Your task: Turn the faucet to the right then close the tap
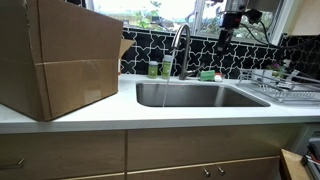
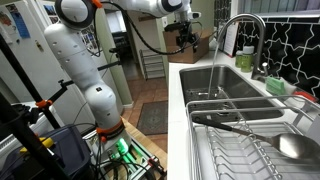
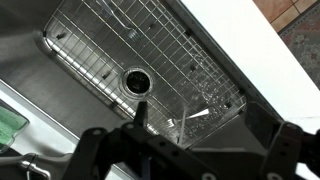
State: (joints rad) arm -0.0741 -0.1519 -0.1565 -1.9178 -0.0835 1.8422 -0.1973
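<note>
The faucet (image 1: 181, 42) is a tall silvery gooseneck spout at the back of the sink; it also shows in an exterior view (image 2: 256, 75). A thin stream of water (image 2: 218, 68) runs from its tip into the basin and splashes on the wire grid (image 3: 196, 118). My gripper (image 1: 232, 22) hangs high above the sink, apart from the faucet and touching nothing. It also shows in an exterior view (image 2: 185, 38). In the wrist view its two fingers (image 3: 185, 158) are spread wide, open and empty, looking down at the drain (image 3: 135, 78).
A big cardboard box (image 1: 60, 55) stands on the counter beside the sink (image 1: 200, 95). Small green bottles (image 1: 160, 68) and a green sponge (image 1: 207, 74) sit by the faucet's base. A dish rack (image 1: 282, 85) fills the counter on the other side.
</note>
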